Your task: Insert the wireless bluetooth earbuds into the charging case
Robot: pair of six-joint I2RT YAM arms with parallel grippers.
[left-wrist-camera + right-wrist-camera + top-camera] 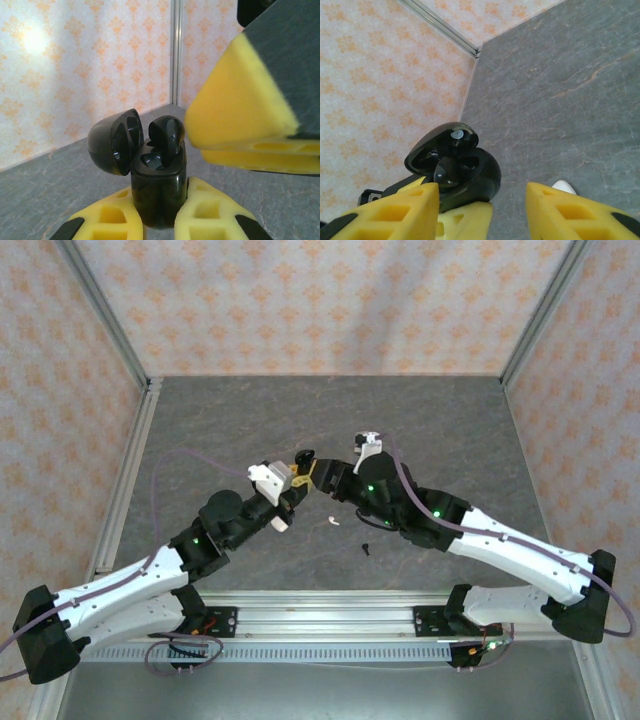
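A black earbud point(167, 135) stands in the open charging case point(156, 175), its rounded head rising above the rim. The case is glossy black, and its lid point(115, 142) is hinged back to the left in the left wrist view. In the right wrist view a small pale round mark shows inside the lid; it may carry lettering, but it is too small to read. No other marking on the case can be read.

The left gripper point(159, 200) is clamped on the lower body of the case, one yellow finger on each side, and holds it upright above the table point(250, 420). The right gripper point(482, 192) hangs just beside and above the case. Its yellow fingers are spread apart and grasp nothing.

In the top view the two grippers meet near the middle of the grey stone-patterned table. A white earbud point(328, 521) lies on the table just nearer than them. A second black earbud point(366, 547) lies a little to its right, beneath the right arm's forearm. Orange-patterned walls point(300, 300) enclose the table.
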